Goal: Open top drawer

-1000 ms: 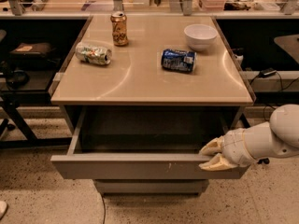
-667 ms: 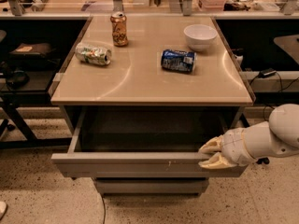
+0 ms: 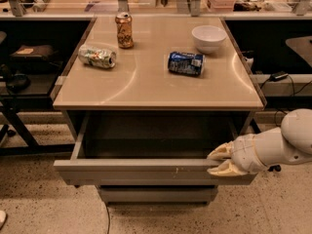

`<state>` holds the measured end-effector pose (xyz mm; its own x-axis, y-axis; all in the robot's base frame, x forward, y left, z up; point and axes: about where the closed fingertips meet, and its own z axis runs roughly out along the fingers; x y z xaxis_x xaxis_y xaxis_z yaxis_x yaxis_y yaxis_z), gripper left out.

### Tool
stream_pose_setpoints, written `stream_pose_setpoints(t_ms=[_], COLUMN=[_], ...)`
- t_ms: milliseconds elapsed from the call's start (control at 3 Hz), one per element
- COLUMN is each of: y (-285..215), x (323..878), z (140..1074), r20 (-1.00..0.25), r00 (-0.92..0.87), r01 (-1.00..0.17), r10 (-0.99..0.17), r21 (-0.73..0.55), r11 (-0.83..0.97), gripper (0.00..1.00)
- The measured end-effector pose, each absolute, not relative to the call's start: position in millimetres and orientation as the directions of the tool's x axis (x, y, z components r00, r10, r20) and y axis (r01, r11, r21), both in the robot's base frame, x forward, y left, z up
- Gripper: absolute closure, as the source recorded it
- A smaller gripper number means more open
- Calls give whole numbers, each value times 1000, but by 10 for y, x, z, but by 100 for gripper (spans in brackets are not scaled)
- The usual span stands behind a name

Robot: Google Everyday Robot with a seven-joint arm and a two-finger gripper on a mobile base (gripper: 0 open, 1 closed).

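Item: top drawer [image 3: 141, 172]. Stood well out beneath table [image 3: 146, 89]; front panel's long axis ran left-right. Gripper [image 3: 220, 160] sat at panel's right end, fingers opening at top edge, one inside, one outside. Arm cut off at right. Drawer int. dark, rear hidden under table.

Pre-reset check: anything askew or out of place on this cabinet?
Two cans lie tipped on the beige tabletop: a crumpled silver-green can at left and a blue can centre-right. The grey top drawer front has small white scuffs. The claw sits at its right end.
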<state>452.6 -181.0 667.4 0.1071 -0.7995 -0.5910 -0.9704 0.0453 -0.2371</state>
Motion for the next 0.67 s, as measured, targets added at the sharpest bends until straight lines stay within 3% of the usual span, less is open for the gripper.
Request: stream_pose_setpoints(t_ms=[333,667], y=[-1869,-1868], x=[4425,4422], z=[6608,6608], r20=[-598,-598], r00=[88,88], r01=[-974,-974], r10=[-796,-796], r21=[-220,-220], r11=[58,58], gripper=[10,0])
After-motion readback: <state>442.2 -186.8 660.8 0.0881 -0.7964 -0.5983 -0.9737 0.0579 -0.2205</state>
